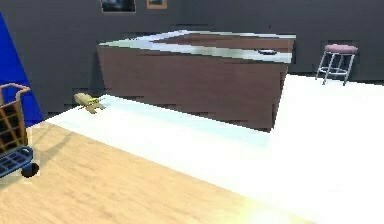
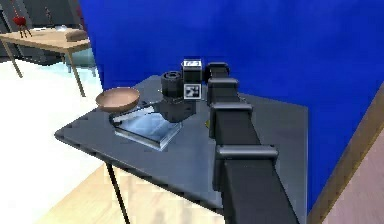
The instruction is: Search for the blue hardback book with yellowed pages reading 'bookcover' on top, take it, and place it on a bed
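In the arm side view, a dark grey tabletop (image 2: 95, 135) stands in front of a deep blue wall (image 2: 290, 50). The arm (image 2: 240, 150), a dark square bar, rises from the bottom edge and reaches across the tabletop. At its far end are 2 small white squares with black marks (image 2: 191, 80), and left of them sits the tool (image 2: 165, 108). A flat, blue-grey book (image 2: 146, 129) lies on the tabletop at the tool's far end, just beside a round copper-coloured pan (image 2: 118, 98). Whether the tool touches the book cannot be told, and neither can the tool's state or whether it holds anything. At the upper left, well apart, stands a second, wooden tabletop (image 2: 50, 40).

In the forward view, a large brown island (image 1: 190, 85) with a pale grey top stands on the light floor. A stool with a pink seat (image 1: 340, 50) stands near its right side. At the left edge is an orange cart (image 1: 14, 125) on dark wheels. A small yellowish thing (image 1: 88, 100) lies on the floor between the cart and the island. 2 pictures (image 1: 118, 5) hang on the grey wall above.
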Controlling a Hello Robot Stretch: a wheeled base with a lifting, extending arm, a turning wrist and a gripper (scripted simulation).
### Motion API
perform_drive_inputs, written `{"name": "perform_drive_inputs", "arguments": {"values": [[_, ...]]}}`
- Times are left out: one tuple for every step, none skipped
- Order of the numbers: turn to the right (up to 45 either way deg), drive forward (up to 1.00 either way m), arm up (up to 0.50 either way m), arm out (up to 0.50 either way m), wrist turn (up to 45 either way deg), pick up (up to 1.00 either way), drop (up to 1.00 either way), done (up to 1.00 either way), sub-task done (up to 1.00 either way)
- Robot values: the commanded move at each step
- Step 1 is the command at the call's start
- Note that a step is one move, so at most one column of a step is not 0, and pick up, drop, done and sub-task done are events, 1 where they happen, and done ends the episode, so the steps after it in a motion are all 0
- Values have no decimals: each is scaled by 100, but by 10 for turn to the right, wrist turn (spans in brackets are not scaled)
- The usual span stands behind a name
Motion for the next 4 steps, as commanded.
{"name": "perform_drive_inputs", "arguments": {"values": [[0,0,0,0,210,0,0,0,0],[0,0,-16,0,0,0,0,0,0],[0,0,0,0,0,100,0,0,0],[0,0,10,0,0,0,0,0,0]]}}
